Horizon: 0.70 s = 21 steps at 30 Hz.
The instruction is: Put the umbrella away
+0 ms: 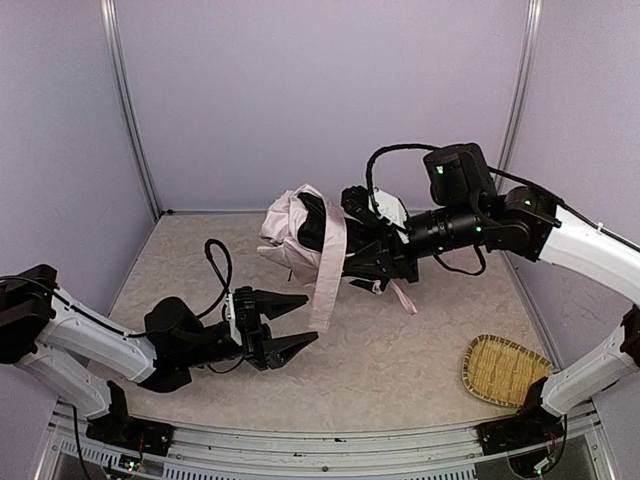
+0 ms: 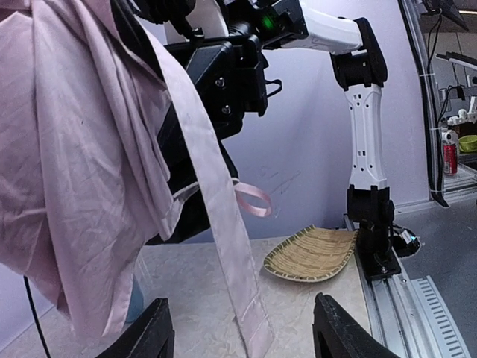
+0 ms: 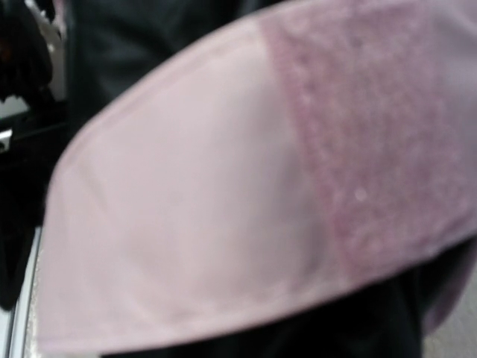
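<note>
Your right tool (image 1: 372, 258) grips the crumpled pale-pink umbrella (image 1: 285, 226), strap (image 1: 327, 272) dangling mid-frame; your left tool (image 1: 288, 322) sits released.

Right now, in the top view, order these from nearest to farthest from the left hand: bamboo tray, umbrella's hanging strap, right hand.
1. Umbrella's hanging strap, just in front of the left hand.
2. Right hand, farther back, holding the umbrella.
3. Bamboo tray, far right.
</note>
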Tool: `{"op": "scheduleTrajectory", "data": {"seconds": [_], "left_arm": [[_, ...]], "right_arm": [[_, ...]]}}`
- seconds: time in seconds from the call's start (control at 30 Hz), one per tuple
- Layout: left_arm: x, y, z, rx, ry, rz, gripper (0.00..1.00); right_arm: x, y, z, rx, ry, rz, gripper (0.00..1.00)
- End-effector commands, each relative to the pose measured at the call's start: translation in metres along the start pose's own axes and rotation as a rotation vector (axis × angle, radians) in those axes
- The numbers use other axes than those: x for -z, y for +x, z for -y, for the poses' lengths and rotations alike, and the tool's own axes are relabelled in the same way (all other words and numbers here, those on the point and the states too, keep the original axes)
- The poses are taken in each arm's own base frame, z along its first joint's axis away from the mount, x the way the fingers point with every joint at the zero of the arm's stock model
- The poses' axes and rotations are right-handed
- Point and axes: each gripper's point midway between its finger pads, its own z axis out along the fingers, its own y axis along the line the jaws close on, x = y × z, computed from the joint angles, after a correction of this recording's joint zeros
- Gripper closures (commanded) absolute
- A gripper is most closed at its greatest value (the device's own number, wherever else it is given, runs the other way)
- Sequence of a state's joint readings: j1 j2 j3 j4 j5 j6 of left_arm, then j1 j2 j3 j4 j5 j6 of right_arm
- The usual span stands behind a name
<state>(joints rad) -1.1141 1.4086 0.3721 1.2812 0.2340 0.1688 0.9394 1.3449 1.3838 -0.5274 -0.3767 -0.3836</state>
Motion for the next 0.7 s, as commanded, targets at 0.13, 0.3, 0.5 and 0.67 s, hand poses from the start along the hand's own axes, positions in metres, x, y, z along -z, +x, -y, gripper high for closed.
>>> {"op": "scheduleTrajectory", "data": {"seconds": [0.13, 0.3, 0.5, 0.67], "left_arm": [[-0.034, -0.021, 0.001, -0.037, 0.054, 0.107, 0.53], [-0.044, -0.005, 0.003, -0.036, 0.07, 0.047, 0.62], [-0.048, 0.0, -0.01, -0.061, 0.005, 0.028, 0.46], [-0.049, 0.012, -0.026, -0.061, -0.048, -0.009, 0.43]], "right_arm": [[0.006, -0.026, 0.005, 0.022, 0.001, 0.079, 1.0], [0.01, -0.027, 0.004, 0.02, 0.004, 0.086, 1.0], [0.01, -0.026, 0.002, 0.019, 0.0, 0.089, 1.0], [0.01, -0.026, 0.001, 0.022, -0.001, 0.09, 1.0]]}}
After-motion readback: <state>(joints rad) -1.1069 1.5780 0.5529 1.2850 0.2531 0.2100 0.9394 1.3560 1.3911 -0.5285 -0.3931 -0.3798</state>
